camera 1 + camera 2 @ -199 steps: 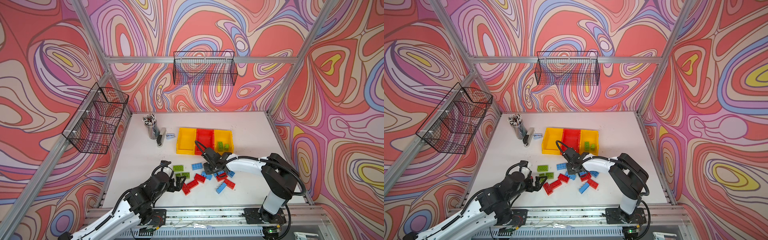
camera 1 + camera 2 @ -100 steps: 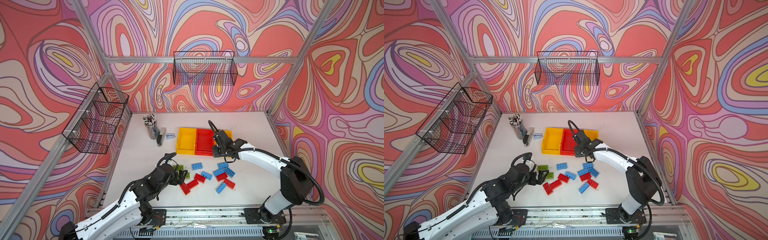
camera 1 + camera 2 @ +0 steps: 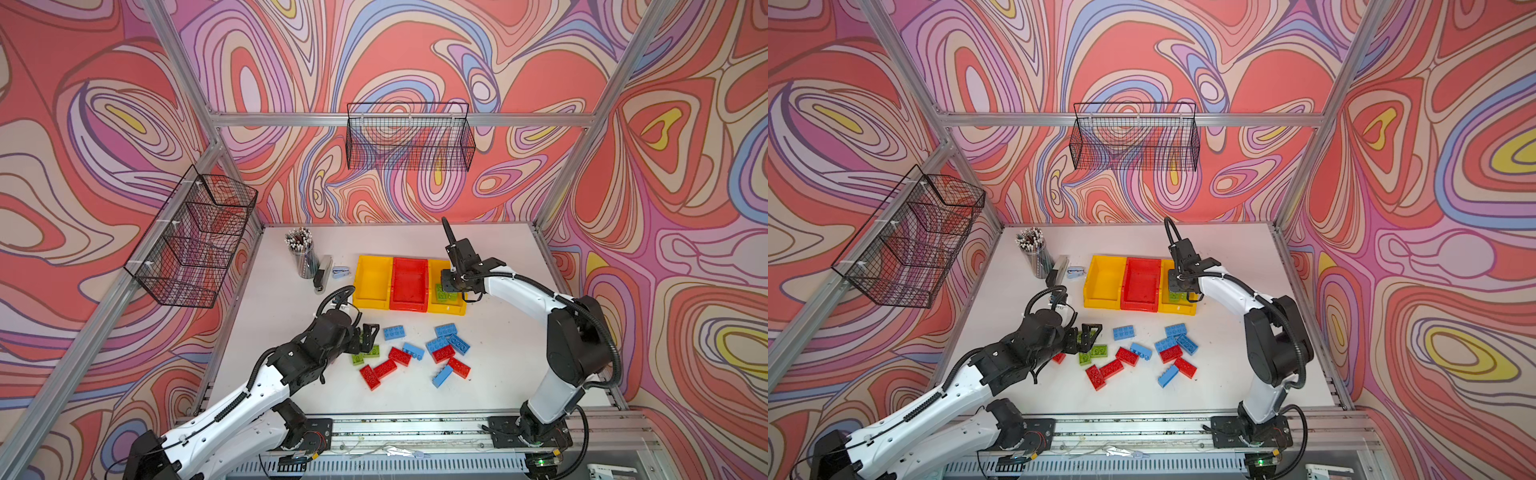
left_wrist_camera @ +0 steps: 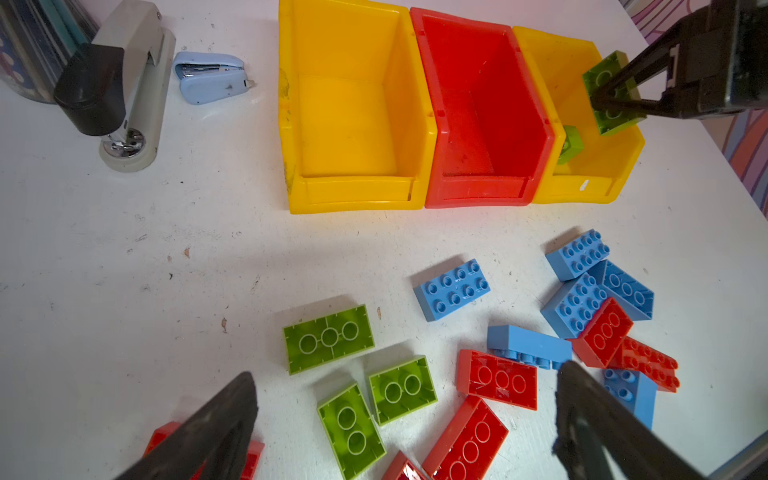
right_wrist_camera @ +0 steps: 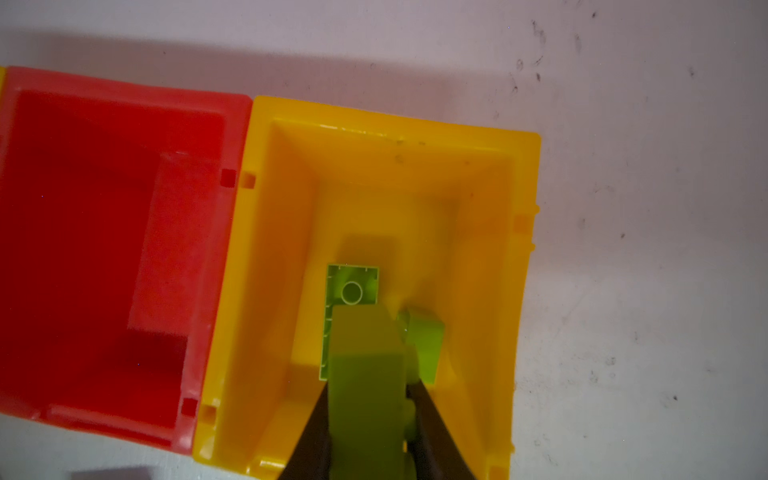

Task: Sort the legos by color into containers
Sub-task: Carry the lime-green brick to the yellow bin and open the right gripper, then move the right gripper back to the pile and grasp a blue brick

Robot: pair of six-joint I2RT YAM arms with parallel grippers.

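The right hand (image 4: 611, 104) is clamped on a lime green brick (image 5: 365, 374), a glossy moulded block. It holds the brick in the mouth of the right yellow bin (image 5: 478, 249). A small white mark (image 4: 584, 185) on that bin's front lip is too small to read. Under the held brick, 2 more green bricks (image 5: 351, 286) lie on the bin floor, 1 with its hollow, tube-ribbed underside up. The red bin (image 3: 409, 286) and the left yellow bin (image 3: 372, 282), smooth hard plastic with sloping walls, are joined to it in a row.

The left hand (image 4: 407, 374) stands wide open, gripping nothing, low over 3 green bricks (image 4: 328, 338) lying underside up on the scuffed white desk (image 3: 291, 316). Just beside them, red bricks (image 4: 496, 378) and light blue bricks (image 4: 453, 289) lie in a loose heap, several touching.

1 second earlier the right hand was down among that heap. Since then it has carried the brick across to the bin, and the left arm has reached further forward.
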